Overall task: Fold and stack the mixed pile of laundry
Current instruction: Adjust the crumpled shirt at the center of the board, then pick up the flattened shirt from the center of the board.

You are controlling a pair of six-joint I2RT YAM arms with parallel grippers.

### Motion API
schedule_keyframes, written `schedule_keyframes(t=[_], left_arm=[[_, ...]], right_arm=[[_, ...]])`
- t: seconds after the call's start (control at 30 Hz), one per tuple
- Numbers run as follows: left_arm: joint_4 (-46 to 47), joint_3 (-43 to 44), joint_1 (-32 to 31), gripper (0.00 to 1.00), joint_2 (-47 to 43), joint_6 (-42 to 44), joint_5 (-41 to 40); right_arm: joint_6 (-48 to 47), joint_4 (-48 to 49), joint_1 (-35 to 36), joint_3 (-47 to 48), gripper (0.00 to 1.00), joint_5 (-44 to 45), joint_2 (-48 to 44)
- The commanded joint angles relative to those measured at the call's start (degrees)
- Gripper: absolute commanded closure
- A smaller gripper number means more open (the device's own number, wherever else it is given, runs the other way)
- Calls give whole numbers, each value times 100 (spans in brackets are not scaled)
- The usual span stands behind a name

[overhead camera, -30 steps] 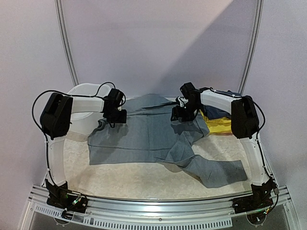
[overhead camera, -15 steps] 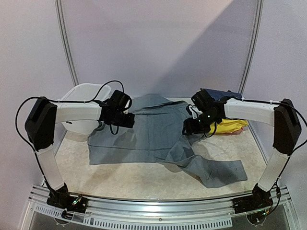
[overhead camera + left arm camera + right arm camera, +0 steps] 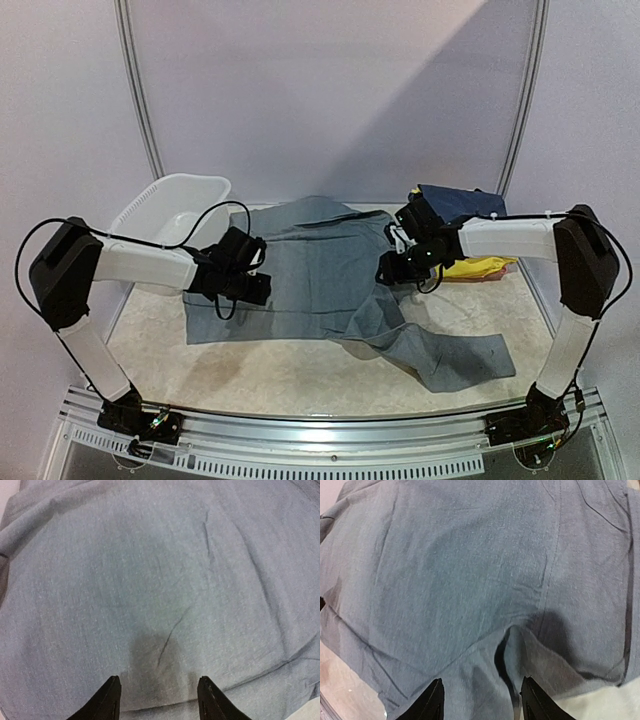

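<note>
The large grey trousers [image 3: 320, 275] lie spread over the middle of the table, one leg trailing to the front right [image 3: 450, 360]. My left gripper [image 3: 252, 290] is open just above their left part; grey cloth [image 3: 160, 580] fills the left wrist view between the fingertips [image 3: 111, 692]. My right gripper [image 3: 392, 272] is open above the right part, over a raised fold [image 3: 510, 645]. A navy garment [image 3: 455, 202] and a yellow one [image 3: 480, 266] lie at the back right behind the right arm. A reddish garment shows under the yellow one.
A white plastic basin [image 3: 165, 210] stands at the back left, next to the left arm. The beige tabletop [image 3: 290, 375] shows in front of the trousers. Metal rails rise at the back corners.
Both arms have stretched out. The left gripper moved toward the near left part of the cloth, the right gripper moved right and slightly higher. The trousers have not shifted.
</note>
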Motion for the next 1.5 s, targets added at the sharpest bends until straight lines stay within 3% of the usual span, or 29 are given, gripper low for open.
schedule_keyframes(t=[0.0,0.27,0.53,0.57,0.77,0.93,1.1,1.47], left_arm=[[282,-316,-53,47,-278,-128,-173],[398,-470,-53,48,-205,-167,-256],[443,-509,-50,49,-84,-209,-291],[419,-517,-46,49,-91,-224,-341],[201,-564,-46,49,-196,-278,-576],[58,-683,-46,49,-281,-467,-720],[-817,-726,-89,48,-799,-835,-1009],[-2129,-1654,-89,37,-2463,-1897,-1667]], right_arm=[[-91,135,10,256,47,147,554],[-212,104,7,342,59,111,833],[-247,145,5,132,98,-2,727],[-240,140,11,71,100,-2,686],[122,-343,3,-586,100,413,-169],[595,-584,9,-1721,100,349,-1084],[1220,-414,10,-2740,100,321,-1899],[1641,288,7,-3521,100,363,-1928]])
